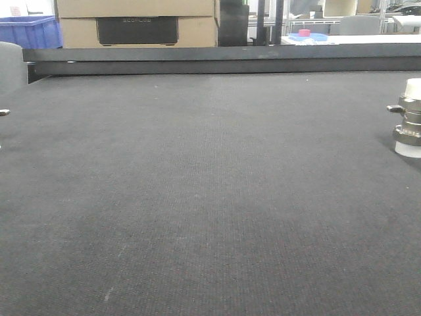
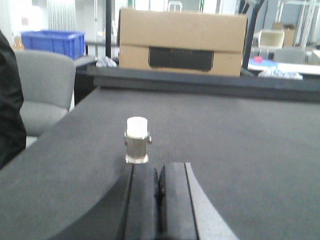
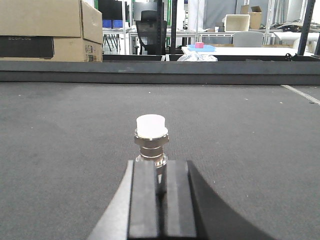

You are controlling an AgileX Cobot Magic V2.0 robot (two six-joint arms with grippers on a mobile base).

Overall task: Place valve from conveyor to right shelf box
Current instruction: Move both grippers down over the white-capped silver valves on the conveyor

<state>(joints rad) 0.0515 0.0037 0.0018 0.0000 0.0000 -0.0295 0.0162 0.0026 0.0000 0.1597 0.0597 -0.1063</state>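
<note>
A valve [image 3: 151, 140], silver metal with a white cap, stands upright on the dark grey conveyor [image 3: 60, 150], just beyond the tips of my right gripper [image 3: 160, 165]. Those jaws are shut with only a thin slit between them, and the valve's base shows through it. In the front view this valve [image 1: 409, 118] sits at the right edge with its side lever pointing left. A second valve [image 2: 137, 141] stands slightly left of the tips of my left gripper [image 2: 159, 170], which is shut on nothing. The right shelf box is in view at the back.
A black rail [image 1: 217, 59] runs along the belt's far edge. Behind it are a cardboard box [image 2: 182, 42], a blue bin [image 1: 29, 31], a grey chair [image 2: 42, 92] and white tables [image 3: 240, 50]. A small metal stub [image 1: 4, 112] shows at the front view's left edge.
</note>
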